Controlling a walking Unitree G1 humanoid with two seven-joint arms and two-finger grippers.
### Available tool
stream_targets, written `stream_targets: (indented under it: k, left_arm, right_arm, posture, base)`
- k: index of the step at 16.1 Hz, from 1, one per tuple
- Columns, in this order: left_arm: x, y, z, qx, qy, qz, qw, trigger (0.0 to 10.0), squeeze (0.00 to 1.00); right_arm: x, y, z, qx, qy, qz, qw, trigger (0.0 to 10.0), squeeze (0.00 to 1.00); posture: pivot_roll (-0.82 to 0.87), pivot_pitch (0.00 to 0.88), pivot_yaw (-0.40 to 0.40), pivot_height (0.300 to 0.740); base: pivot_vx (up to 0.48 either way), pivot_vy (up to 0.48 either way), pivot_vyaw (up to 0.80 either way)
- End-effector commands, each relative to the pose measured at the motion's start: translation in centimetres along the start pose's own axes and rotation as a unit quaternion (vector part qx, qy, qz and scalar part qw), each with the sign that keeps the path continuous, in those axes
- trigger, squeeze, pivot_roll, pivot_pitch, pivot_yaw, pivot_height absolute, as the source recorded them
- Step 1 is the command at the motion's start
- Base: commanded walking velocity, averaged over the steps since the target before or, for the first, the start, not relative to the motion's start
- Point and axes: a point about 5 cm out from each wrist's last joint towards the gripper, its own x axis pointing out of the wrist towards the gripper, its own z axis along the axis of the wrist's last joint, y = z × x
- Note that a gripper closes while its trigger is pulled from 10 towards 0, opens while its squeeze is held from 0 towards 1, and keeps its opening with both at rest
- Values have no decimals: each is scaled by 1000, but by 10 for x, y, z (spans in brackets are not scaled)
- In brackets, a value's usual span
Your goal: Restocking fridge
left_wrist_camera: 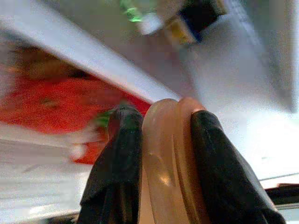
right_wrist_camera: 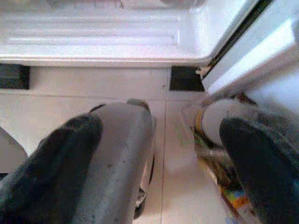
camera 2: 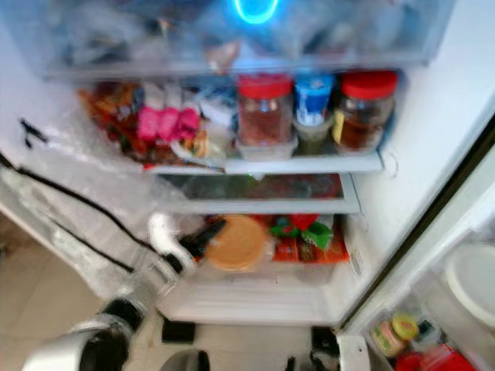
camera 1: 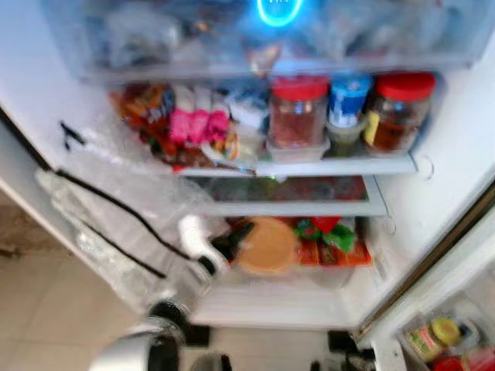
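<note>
Fridge [camera 1: 433,162] blurry, left gripper [left_wrist_camera: 161,140] pinching tan lid [left_wrist_camera: 168,163]

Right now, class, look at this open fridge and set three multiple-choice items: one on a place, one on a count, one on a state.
1. Where is the tan round container?
A. in the left gripper
B. in the door rack
C. on the floor

2. How many red-lidded jars stand on the upper shelf?
A. one
B. two
C. four

3. What is the left tool doing?
A. hanging open
B. gripping the tan container
C. holding a blue-lidded tub

Answers: 1 A, it is held low beside red packets. 2 B, one red-lidded jar and another flank a blue-lidded tub. 3 B, black fingers clamp its rim.
</note>
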Motion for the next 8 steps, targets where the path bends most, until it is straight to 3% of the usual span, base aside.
stream_targets:
  k: [1,3,6,8]
  left_arm:
    - [-7,10,18,9,-21,19,1000,10000,0]
    - [-5,8,22,6,-32,16,999,10000,0]
    - [3,2,44,-10,-101,34,994,10000,0]
    - [7,-1,51,-8,-111,37,993,10000,0]
  right_arm:
    - [-8,-4,-27,8,51,-9,999,10000,0]
    - [-8,-4,-28,8,51,-8,999,10000,0]
    - [-10,-4,-33,8,54,-8,998,10000,0]
    - [-11,-5,-37,8,57,-9,998,10000,0]
  posture:
    - [5,99,37,641]
    - [-8,108,40,641]
    - [-46,148,45,641]
    - [-69,167,49,641]
  base:
    - [0,0,0]
    - [0,0,0]
    - [0,0,0]
    - [0,0,0]
